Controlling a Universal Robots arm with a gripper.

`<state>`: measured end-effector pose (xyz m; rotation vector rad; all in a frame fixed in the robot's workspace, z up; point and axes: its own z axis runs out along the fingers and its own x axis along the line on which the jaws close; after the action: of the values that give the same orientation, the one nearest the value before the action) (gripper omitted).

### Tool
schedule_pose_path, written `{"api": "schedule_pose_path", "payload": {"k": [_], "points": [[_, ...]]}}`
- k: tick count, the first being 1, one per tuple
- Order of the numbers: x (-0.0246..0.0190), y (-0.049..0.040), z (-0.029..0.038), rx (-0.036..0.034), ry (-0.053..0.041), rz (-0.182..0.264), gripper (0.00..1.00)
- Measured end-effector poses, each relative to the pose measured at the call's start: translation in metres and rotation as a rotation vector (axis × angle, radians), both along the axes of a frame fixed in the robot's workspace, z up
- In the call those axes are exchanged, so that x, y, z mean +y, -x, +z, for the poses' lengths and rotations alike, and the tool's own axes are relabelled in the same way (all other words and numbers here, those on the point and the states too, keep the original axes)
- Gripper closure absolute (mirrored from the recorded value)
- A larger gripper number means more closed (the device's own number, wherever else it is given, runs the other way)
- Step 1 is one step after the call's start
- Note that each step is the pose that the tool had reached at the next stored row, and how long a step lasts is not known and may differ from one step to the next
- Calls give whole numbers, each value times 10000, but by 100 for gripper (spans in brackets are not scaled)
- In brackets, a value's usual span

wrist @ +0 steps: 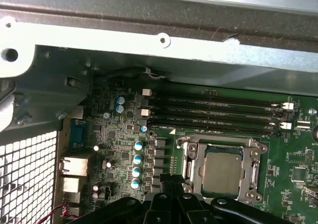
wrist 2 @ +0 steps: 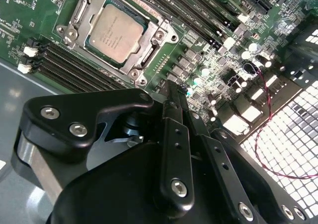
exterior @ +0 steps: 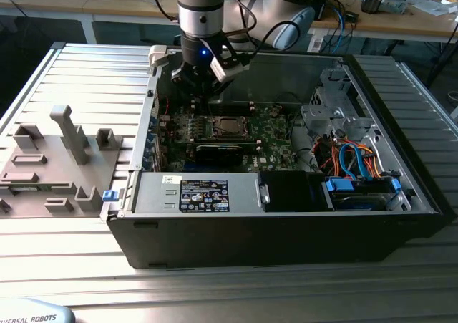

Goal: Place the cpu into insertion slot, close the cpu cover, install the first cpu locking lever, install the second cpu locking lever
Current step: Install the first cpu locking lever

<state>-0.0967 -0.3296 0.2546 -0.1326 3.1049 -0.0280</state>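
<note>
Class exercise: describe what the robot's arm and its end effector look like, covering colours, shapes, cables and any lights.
The arm is a round silver-grey tube with black bands and a small blue light, black cables looping beside it. The end effector is matte black, built from flat jointed bars fastened with silver screws.

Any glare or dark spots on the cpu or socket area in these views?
Second wrist view: cpu evenly lit with a soft sheen, cpu cover catching highlights. First wrist view: the case wall is washed out bright while the cpu reads clearly. Exterior view: the socket sits in the case's shade under the gripper.
</note>
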Motion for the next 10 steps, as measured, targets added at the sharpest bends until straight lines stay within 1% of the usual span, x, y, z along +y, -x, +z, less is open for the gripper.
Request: {"api": "schedule_pose_path", "payload": {"k": [10], "points": [[0,13,-2,0,0,-1,89]]}}
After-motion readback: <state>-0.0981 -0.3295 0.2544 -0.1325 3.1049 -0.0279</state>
